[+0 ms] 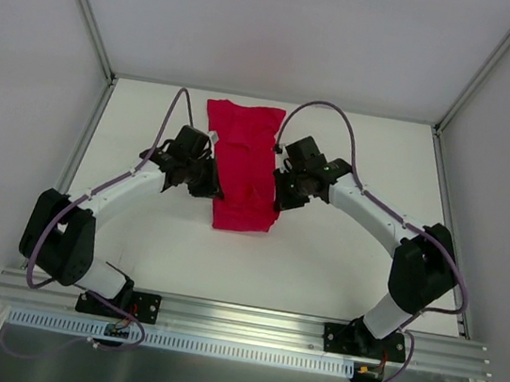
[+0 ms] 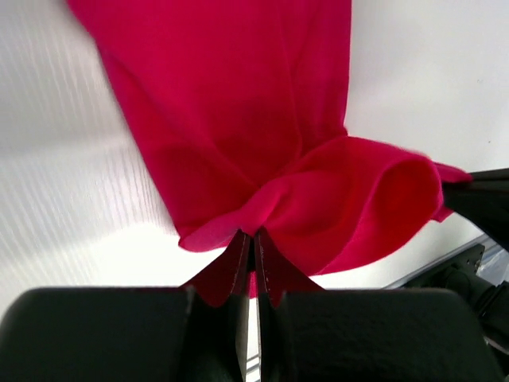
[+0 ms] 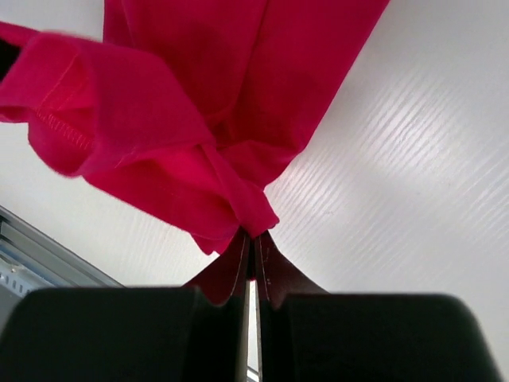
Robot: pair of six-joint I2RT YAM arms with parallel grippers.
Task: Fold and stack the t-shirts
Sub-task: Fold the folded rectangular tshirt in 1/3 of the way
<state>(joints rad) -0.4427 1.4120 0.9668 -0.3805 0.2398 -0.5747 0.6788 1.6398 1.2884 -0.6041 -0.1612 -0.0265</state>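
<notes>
Overhead, a single crimson t-shirt (image 1: 244, 166) lies on the white table (image 1: 340, 260), towards the far middle, already narrowed into a long strip. Its long axis runs near to far, almost straight away from the arm bases, with the near end leaning slightly to the right. The far end is the broader one and lies flat; it may be the shoulder end, though the overhead view is too small to be sure.

The left gripper (image 1: 210, 183) meets the strip's left edge and the right gripper (image 1: 282, 191) its right edge, facing each other across the cloth about two thirds of the way down its length.

Each wrist camera shows the same thing (mirrored): the left fingers (image 2: 235, 267) are pressed together with a pinch of red fabric caught between their tips, and the right fingers (image 3: 274, 270) are likewise closed on a gathered fold. From each pinch the cloth bunches up into a loose, puffed roll, lifted off the table surface, while the rest of the shirt stretches away flat beyond it. In the right wrist view a stitched hem runs along the edge of the raised fold.
</notes>
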